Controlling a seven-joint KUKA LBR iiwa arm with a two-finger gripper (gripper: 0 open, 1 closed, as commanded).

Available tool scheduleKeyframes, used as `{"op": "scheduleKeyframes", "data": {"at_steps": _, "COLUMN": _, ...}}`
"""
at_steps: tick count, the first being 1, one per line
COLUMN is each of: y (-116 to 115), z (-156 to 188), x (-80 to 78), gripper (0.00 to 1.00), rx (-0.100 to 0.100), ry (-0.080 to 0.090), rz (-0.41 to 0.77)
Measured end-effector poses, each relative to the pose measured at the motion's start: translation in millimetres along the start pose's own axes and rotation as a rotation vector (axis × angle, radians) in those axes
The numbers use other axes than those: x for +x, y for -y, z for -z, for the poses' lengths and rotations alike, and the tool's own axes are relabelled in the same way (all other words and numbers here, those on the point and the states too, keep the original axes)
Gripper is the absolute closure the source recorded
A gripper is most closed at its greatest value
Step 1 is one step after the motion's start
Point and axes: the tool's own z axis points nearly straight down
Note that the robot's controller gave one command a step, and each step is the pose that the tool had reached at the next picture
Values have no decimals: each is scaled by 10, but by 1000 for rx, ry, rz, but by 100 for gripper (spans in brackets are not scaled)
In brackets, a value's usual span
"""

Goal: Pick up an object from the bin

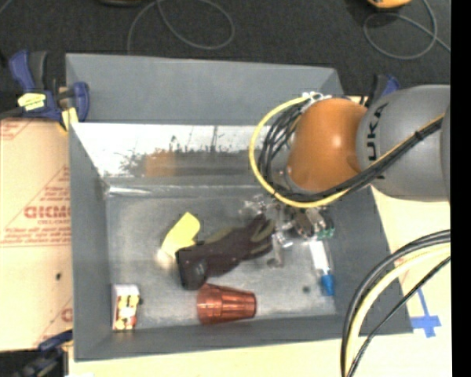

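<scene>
Orange cover [322, 144] on the wrist rides highest, over the right half of the bin [86, 210], with the gripper [281, 230] just beneath. From the left lie a small box [125, 306], a yellow banana-like piece [180, 232], a dark brown floppy thing [220, 254], a copper cup [226, 303] on its side and, past the gripper, a white-and-blue pen [322, 269]. The brown thing's long axis climbs rightward to meet the gripper, so it is probably the target; whether the gripper is released or clenched cannot be told.

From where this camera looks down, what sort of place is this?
Probably a robotics lab test cell: a cabled industrial robot arm reaches into a grey metal bin holding unrelated odds and ends, like a copper-coloured cup and a yellow piece.
</scene>
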Motion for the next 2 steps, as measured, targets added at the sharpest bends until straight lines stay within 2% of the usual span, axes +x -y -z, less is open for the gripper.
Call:
{"op": "scheduleKeyframes", "data": {"at_steps": 1, "y": -41, "z": -351, "x": -213, "gripper": 100, "rx": 6, "ry": 8, "rz": -281}}
{"op": "scheduleKeyframes", "data": {"at_steps": 2, "y": -40, "z": -351, "x": -213, "gripper": 100, "rx": 7, "ry": 8, "rz": -280}}
